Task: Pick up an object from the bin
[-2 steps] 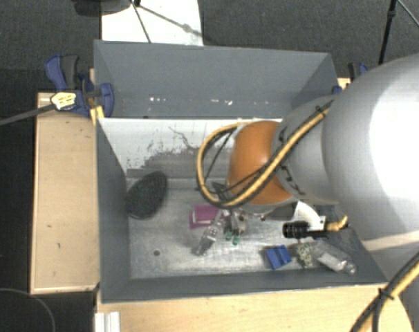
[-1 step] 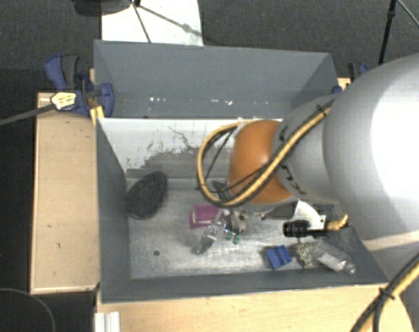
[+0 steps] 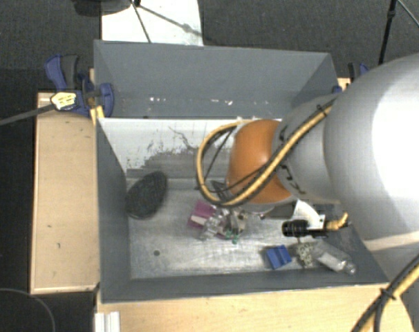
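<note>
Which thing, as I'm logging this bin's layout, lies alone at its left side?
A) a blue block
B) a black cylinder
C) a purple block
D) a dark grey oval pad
D: the dark grey oval pad lies by itself near the left wall of the bin, while the other small things lie by the gripper and further right.

bin: matt grey metal, scuffed floor | dark oval lump: rough, matt | blue piece: smooth plastic

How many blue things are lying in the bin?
1: a small blue thing by the near wall, right of the gripper. The arm may hide others.
</note>
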You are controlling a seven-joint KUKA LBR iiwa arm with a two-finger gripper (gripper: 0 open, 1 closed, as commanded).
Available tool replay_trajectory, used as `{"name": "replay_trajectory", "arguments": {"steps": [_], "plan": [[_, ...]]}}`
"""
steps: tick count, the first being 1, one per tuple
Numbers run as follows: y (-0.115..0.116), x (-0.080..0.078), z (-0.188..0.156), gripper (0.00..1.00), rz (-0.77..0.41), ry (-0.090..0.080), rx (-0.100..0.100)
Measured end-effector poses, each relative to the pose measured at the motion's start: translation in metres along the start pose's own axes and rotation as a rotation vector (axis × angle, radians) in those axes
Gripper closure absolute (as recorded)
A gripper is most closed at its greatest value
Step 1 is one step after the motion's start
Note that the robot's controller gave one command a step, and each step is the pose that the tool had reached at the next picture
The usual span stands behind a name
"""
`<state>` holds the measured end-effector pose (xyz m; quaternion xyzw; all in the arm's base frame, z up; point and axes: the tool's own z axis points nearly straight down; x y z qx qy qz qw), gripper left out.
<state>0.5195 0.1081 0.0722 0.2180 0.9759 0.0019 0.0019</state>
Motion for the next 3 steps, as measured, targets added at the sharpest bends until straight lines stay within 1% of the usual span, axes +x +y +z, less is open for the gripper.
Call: {"name": "replay_trajectory", "arguments": {"steps": [1, 2, 3], "plan": [[0.000, -0.001, -0.017, 1.00, -0.005, 0.000, 0.002], [0.001, -0.001, -0.052, 1.00, -0.013, 0.000, 0.002], [0.001, -0.002, -0.098, 1.00, -0.021, -0.001, 0.001]]}}
